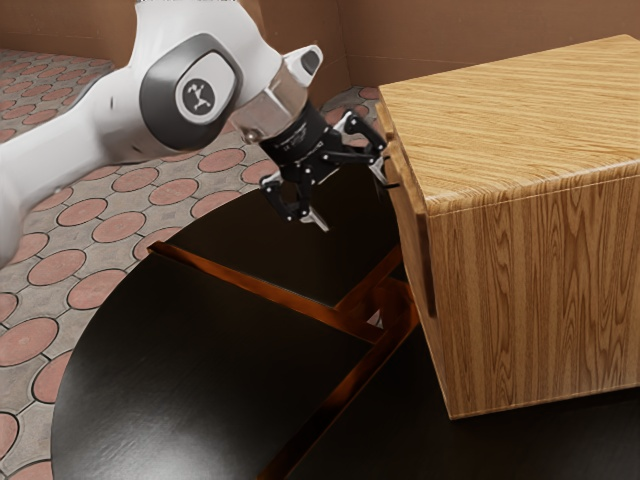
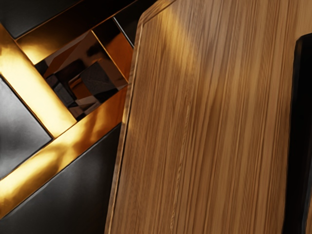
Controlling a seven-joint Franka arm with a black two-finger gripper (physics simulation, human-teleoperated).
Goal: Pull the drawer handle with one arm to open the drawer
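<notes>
A light wooden cabinet (image 1: 520, 200) stands on a round black table (image 1: 180, 380). Its drawer front (image 1: 408, 215) faces the exterior view's left, and in the wrist view this wooden panel (image 2: 204, 136) is close before my hand. A dark bar, apparently the handle (image 1: 429, 275), sticks out from the front beside my fingertip; it is the black strip (image 2: 298, 136) beside the panel in the wrist view. My black gripper (image 1: 350, 198) hovers beside the upper part of the drawer front, open, with nothing between its fingers. One fingertip (image 1: 386, 180) is very near the wood. The drawer looks shut.
Glossy orange-brown bars (image 1: 300, 300) cross the black tabletop below my hand, also seen as bright bars (image 2: 34, 97) in the wrist view. Patterned tile floor (image 1: 90, 220) lies beyond the table's edge. The cabinet blocks the exterior view's right side.
</notes>
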